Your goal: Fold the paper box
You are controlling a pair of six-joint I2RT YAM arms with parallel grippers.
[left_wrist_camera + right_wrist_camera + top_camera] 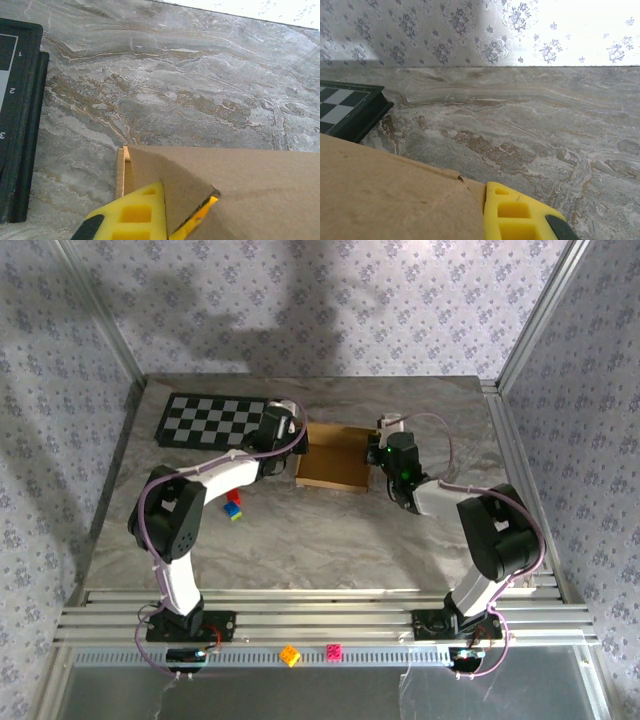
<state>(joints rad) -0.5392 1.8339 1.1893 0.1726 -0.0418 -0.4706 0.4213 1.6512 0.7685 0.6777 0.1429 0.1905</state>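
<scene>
There is one paper box [333, 456], a plain tan-brown cardboard tray. There is one flat black-and-white checkerboard mat [213, 421] and one grey marbled table [330, 540]. The robot arms number two: the left arm [172, 525] and the right arm [495, 535]. Two small plastic blocks are separate enough to count, one orange block [290, 655] and one pink block [334, 651]. A cluster of red, blue and green pieces [234, 507] is too small to count.

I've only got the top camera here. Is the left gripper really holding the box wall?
Observer: In the left wrist view, a flap of the paper box sits between the yellow fingers of the left gripper.
Operator: And the right one?
Observer: In the right wrist view, one yellow finger of the right gripper sits against the cardboard's edge. The other finger is hidden, so that grip is unclear.
</scene>
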